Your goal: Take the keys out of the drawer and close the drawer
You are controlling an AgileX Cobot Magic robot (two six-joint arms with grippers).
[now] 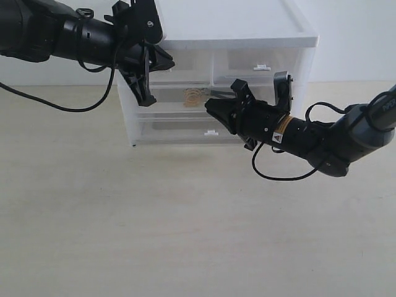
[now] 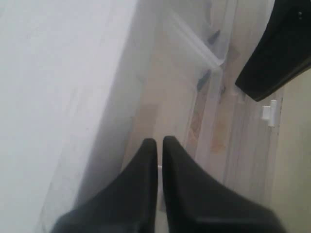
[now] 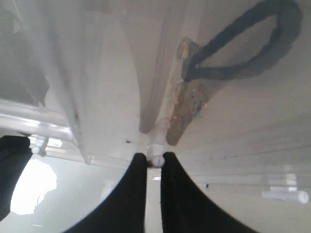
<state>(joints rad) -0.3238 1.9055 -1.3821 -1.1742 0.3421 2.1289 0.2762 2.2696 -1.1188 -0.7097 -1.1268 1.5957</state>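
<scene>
The keys [image 1: 195, 97] lie inside the upper wide drawer [image 1: 176, 104] and show through its translucent front. In the right wrist view their black loop strap [image 3: 243, 43] and gold rings [image 3: 187, 104] appear blurred behind the plastic. My right gripper [image 1: 208, 106] is at the middle of that drawer front. It [image 3: 154, 158] is shut on the small white tab handle [image 3: 156, 154]. My left gripper [image 1: 168, 62] is shut and rests against the front of the upper left half-width drawer, its fingers [image 2: 146, 160] nearly touching. The drawer looks pushed in or barely out.
The white drawer unit [image 1: 235, 25] stands at the back of a pale wooden table [image 1: 154, 216]. Below the held drawer is the lower wide drawer with its tab handle [image 1: 211, 132] [image 2: 268, 112]. The upper right half-width drawer has a handle [image 1: 262, 67].
</scene>
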